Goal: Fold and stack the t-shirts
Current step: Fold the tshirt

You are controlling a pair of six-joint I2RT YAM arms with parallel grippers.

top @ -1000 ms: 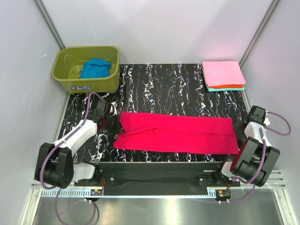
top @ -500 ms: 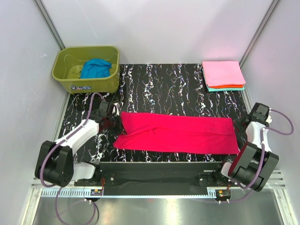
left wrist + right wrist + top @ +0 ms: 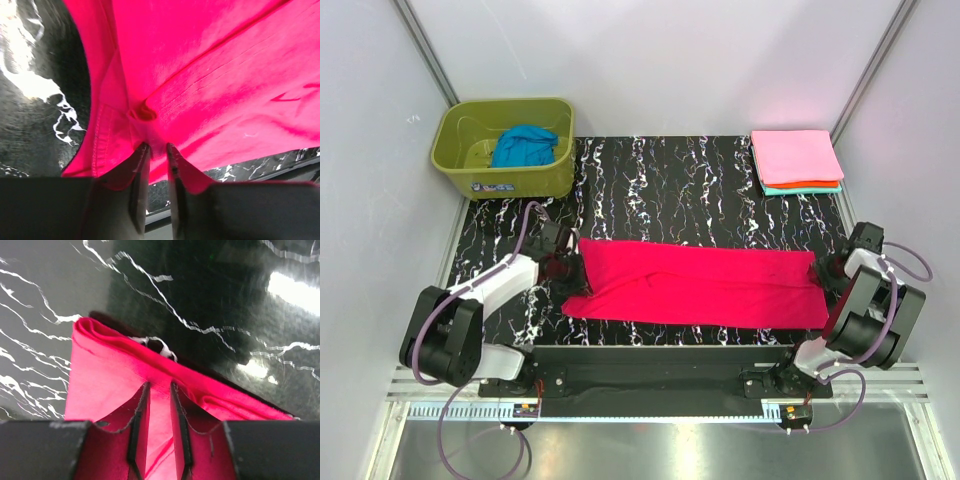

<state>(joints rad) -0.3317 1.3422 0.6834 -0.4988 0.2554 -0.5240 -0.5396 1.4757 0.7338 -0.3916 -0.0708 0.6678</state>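
Found crimson-red t-shirt (image 3: 695, 285) flat along near side of table (image 3: 700, 180). Saw jaws of left gripper (image 3: 157, 146) slightly apart at its left end; same for right gripper (image 3: 160, 385) at the other. Judged cloth light, limp; best pinched at corners

Crimson t-shirt (image 3: 700, 285) soft matt cloth; table (image 3: 670, 185) glossy marbled; tub (image 3: 535, 180) plastic.

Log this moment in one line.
crimson t-shirt: flat strip | left gripper: at left end | right gripper: at right end | grips: unclear
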